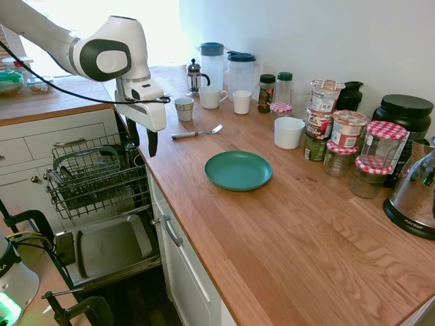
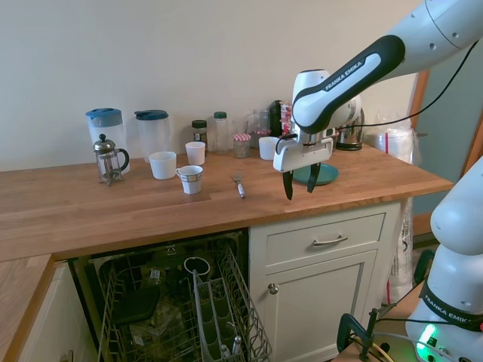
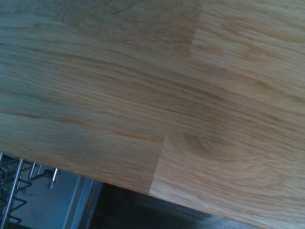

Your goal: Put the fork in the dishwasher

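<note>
One empty gripper (image 2: 299, 188) to start with, fingers spread apart and pointing straight down, nothing between them, poised over the front edge of the wooden bench (image 1: 285, 224). The fork (image 1: 197, 133) lies flat on the bench beyond the gripper, further in toward the wall and well apart from it, tines pointing away from the small patterned cup (image 1: 183, 109) that stands just past its handle. The teal plate (image 1: 238, 170) sits off to the gripper's side, clear of the fork. Below and in front of the gripper, the dishwasher (image 1: 102, 180) stands open, its grey wire rack pulled out and the steel-lined door dropped down. The wrist view shows only wood grain and, at one corner, a bit of rack wire, so the fork isn't under the gripper yet. The step in hand looks like the reach and pick-up. To do it well, I'd say the gripper should travel in over the fork's handle, turn so the fingers straddle the slim shaft crosswise, and come down until the tips nearly touch the wood before closing. A thin, shiny fork lying flat is likely to slip or pivot, so a grip near the middle of the handle seems the safer choice, and the cup wants a little berth on the way in.
</note>
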Tool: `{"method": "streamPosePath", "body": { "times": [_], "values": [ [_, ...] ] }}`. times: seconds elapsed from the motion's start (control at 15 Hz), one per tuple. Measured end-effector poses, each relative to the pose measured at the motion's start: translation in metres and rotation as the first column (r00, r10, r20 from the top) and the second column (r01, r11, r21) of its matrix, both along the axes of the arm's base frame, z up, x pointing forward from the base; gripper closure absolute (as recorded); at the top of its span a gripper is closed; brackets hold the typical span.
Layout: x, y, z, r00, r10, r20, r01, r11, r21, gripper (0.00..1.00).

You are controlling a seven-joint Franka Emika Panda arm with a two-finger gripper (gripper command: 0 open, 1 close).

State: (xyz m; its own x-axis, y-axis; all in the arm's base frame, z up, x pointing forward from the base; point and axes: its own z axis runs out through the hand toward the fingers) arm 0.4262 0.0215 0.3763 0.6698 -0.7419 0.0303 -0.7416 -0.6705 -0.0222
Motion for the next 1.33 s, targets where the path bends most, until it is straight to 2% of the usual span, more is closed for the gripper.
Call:
{"method": "streamPosePath", "body": {
  "times": [0.2, 0.47, 0.87, 1.13, 1.33],
  "values": [
    [0.004, 0.000, 0.001, 1.000, -0.017, 0.011, 0.017, 1.000, 0.005, 0.00],
    [0.038, 0.012, 0.006, 0.990, -0.112, 0.088, 0.109, 0.994, 0.031, 0.00],
    [0.097, 0.049, -0.008, 0.955, -0.238, 0.178, 0.230, 0.971, 0.064, 0.00],
    [0.128, 0.073, -0.024, 0.931, -0.283, 0.230, 0.285, 0.958, 0.025, 0.00],
    [0.154, 0.082, -0.032, 0.907, -0.318, 0.276, 0.333, 0.943, -0.008, 0.00]
  ]
}}
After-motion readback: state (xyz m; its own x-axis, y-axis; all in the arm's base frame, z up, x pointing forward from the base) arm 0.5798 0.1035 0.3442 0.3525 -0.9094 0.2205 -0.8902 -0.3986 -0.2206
